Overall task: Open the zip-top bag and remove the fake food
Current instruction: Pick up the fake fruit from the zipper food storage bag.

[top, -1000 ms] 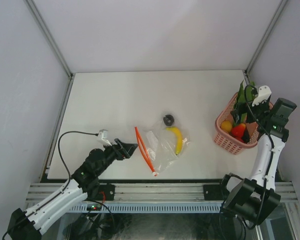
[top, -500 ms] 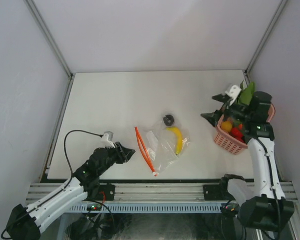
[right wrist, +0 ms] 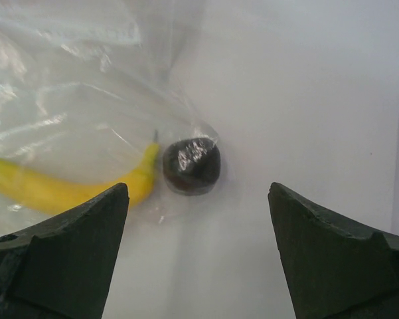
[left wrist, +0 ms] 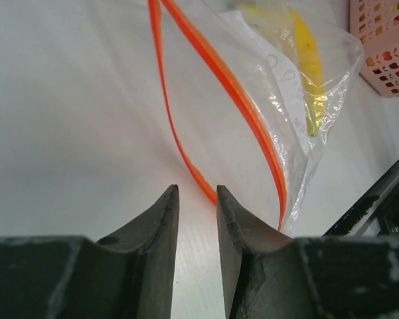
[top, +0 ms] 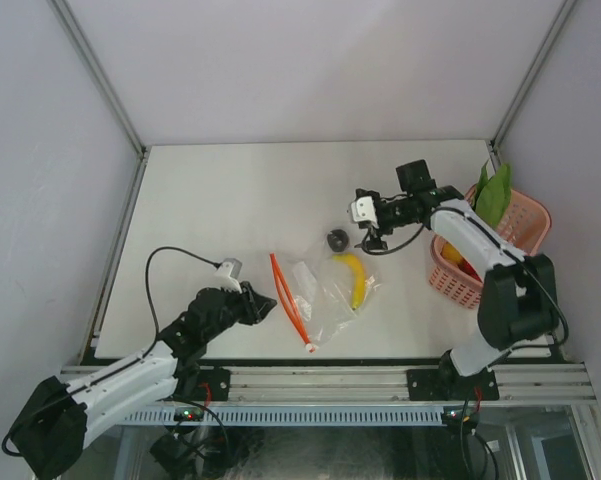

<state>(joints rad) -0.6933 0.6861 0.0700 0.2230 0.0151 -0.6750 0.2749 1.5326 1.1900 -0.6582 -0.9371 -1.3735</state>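
The right claw (right wrist: 198,193), wide and empty, has been brought from the right-edge basket (top: 528,212) over the still-bagged dark ball (right wrist: 191,165). Nothing is yet grasped by the left claw (left wrist: 196,193), narrowed beside the zipper strip (left wrist: 219,73).

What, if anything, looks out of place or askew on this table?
The zip-top bag lies crumpled, its orange zipper strips parted, with the banana and dark ball inside. A green leafy vegetable sticks up out of the pink basket.

Open clear bag (top: 318,297) flat, banana (top: 356,279) and dark ball (top: 337,240) inside
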